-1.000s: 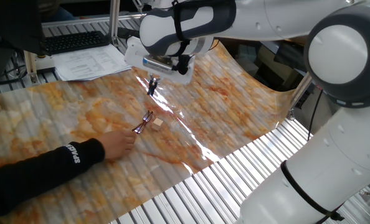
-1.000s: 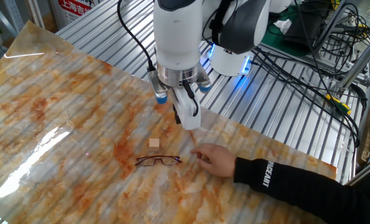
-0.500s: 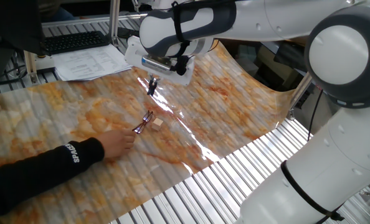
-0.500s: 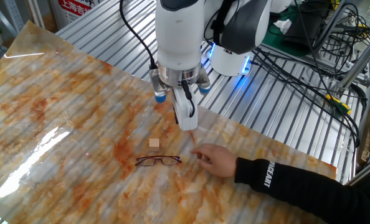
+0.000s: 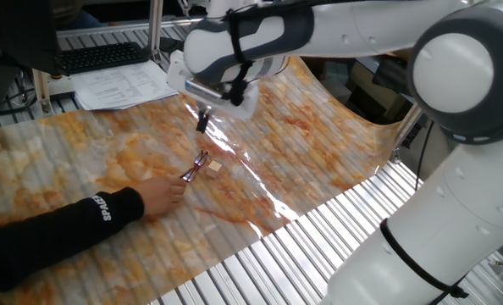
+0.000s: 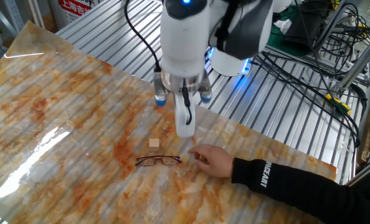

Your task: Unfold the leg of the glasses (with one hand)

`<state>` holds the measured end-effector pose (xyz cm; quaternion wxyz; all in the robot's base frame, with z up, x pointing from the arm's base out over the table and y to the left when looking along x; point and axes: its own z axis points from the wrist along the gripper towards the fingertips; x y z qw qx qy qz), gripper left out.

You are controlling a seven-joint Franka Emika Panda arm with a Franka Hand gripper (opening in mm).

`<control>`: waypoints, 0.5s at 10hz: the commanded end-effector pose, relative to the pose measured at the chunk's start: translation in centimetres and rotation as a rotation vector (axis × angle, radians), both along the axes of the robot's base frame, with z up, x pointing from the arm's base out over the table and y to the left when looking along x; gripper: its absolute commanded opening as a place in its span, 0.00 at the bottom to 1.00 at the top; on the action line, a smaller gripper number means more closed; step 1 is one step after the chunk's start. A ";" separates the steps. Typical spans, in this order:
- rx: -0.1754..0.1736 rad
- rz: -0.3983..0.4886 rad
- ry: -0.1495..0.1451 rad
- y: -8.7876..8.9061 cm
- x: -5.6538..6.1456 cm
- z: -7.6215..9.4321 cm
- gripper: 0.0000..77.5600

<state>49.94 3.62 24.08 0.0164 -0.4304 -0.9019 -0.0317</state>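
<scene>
The glasses [image 6: 158, 160] lie flat on the marbled sheet, thin dark wire frame with a reddish tint; they show in both fixed views [image 5: 196, 166]. The legs look folded against the frame; I cannot pick out a single leg. My gripper [image 6: 184, 129] hangs above the sheet, up and to the right of the glasses, apart from them. Its fingers [image 5: 202, 122] are together and hold nothing. A small tan wooden cube [image 6: 154, 143] sits just behind the glasses.
A person's hand [image 6: 211, 158] in a black sleeve rests on the sheet right of the glasses, close to them. The sheet [image 6: 60, 118] lies on a slatted metal table. Papers and a keyboard [image 5: 99, 58] lie at the back. Cables run behind the robot base.
My gripper has rotated and shifted slightly toward the glasses. The person's hand has hardly moved. The glasses have not moved.
</scene>
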 end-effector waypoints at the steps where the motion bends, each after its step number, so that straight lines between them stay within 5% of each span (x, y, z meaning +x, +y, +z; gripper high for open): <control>1: -0.048 -0.088 0.000 1.7 1.3 -2.3 0.00; 5: -0.059 -0.101 -0.007 2.5 1.4 -4.8 0.00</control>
